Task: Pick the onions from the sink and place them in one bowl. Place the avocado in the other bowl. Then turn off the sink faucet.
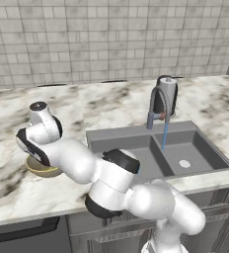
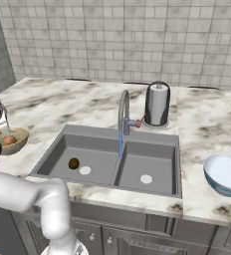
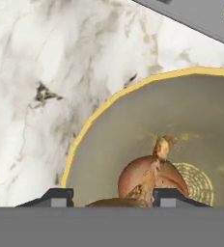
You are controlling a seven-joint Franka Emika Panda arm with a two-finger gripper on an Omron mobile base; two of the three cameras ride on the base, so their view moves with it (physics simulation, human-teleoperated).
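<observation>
One onion (image 3: 150, 176) sits inside the yellow-gold bowl (image 3: 109, 144), right under the hand, and a second brown curve (image 3: 111, 203) peeks up at the bottom edge between the finger tips — could be the other onion, hard to say. From the right base view the same bowl (image 2: 19, 141) sits on the marble counter (image 2: 62, 104) left of the sink (image 2: 152, 144), with an orange-brown ball (image 2: 9, 140) showing in it. And the gripper (image 3: 109, 195) hangs just over the bowl, fingers apart either side of that brown curve; whether they pinch it or stand free of it, I cannot tell.

Out in the sink, the avocado (image 2: 73, 163) lies in the left basin, just beside the white drain (image 2: 85, 170). Water runs in a blue stream from the faucet (image 2: 123, 112). Behind it stands a paper towel roll (image 2: 157, 103). Far right on the counter, a blue-rimmed white bowl (image 2: 226, 174) waits, well apart from everything.
</observation>
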